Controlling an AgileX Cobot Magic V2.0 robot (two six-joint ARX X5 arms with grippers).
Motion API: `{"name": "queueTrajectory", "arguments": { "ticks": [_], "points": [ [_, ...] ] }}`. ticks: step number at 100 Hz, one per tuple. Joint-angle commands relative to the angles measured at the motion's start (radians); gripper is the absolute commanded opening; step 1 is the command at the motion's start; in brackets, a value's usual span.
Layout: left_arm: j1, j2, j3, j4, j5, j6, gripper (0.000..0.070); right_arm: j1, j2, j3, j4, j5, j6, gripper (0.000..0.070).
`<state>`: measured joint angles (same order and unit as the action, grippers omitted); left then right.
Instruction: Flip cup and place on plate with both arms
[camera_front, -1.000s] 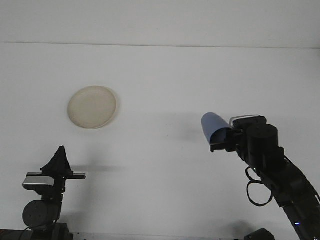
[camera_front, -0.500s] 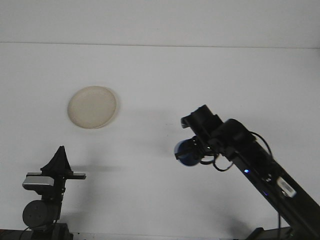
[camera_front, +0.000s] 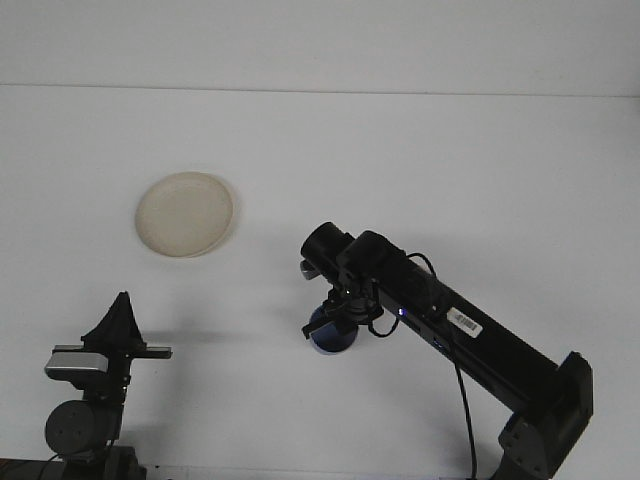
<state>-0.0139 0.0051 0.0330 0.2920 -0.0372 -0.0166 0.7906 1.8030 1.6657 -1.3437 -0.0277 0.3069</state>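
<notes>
A round cream plate (camera_front: 185, 213) lies on the white table (camera_front: 420, 160) at the left. My right arm reaches in from the lower right toward the middle. Its gripper (camera_front: 337, 322) points down and is shut on a blue cup (camera_front: 334, 338), which is low over the table in front of the centre; I cannot tell whether the cup touches the surface. The gripper hides the cup's upper part. The cup is well to the right of the plate and nearer to me. My left gripper (camera_front: 122, 300) stands at the lower left, pointing about level, away from me, fingers together, holding nothing.
The table's far edge meets a pale wall along the top. A black cable (camera_front: 463, 400) hangs under the right arm. The left arm's base (camera_front: 85, 420) sits at the bottom left corner.
The right arm has swung left and down across the table, carrying the blue cup from the right side to the middle while tilting it. The left arm has not moved.
</notes>
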Motion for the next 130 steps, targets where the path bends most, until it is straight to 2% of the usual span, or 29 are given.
{"name": "queueTrajectory", "arguments": {
  "ticks": [1,92,99,110,112,116,120,130],
  "points": [
    [0.002,-0.002,-0.019,0.016,0.001,-0.002,0.0012,0.009,0.032,0.024,-0.028,-0.002,-0.02,0.0],
    [0.002,-0.002,-0.019,0.016,0.0,-0.002,0.0012,0.01,0.127,0.022,-0.027,-0.029,-0.077,0.0006],
    [0.002,-0.002,-0.019,0.016,0.0,-0.002,0.0012,0.01,0.127,0.023,-0.027,-0.03,-0.077,0.0068],
    [0.002,-0.002,-0.019,0.016,0.0,-0.002,0.0012,0.01,0.127,0.024,-0.027,-0.03,-0.076,0.0316],
    [0.002,-0.002,-0.019,0.016,0.0,-0.002,0.0012,0.01,0.127,0.025,-0.027,-0.031,-0.076,0.038],
    [0.002,-0.002,-0.019,0.016,0.0,-0.002,0.0012,0.008,0.126,0.026,-0.027,-0.031,-0.076,0.0451],
    [0.002,-0.002,-0.019,0.016,0.0,-0.002,0.0012,0.007,0.126,0.028,-0.027,-0.03,-0.076,0.0479],
    [0.002,-0.002,-0.019,0.016,0.0,-0.002,0.0012,0.006,0.122,0.039,-0.027,-0.03,-0.076,0.0482]
  ]
}}
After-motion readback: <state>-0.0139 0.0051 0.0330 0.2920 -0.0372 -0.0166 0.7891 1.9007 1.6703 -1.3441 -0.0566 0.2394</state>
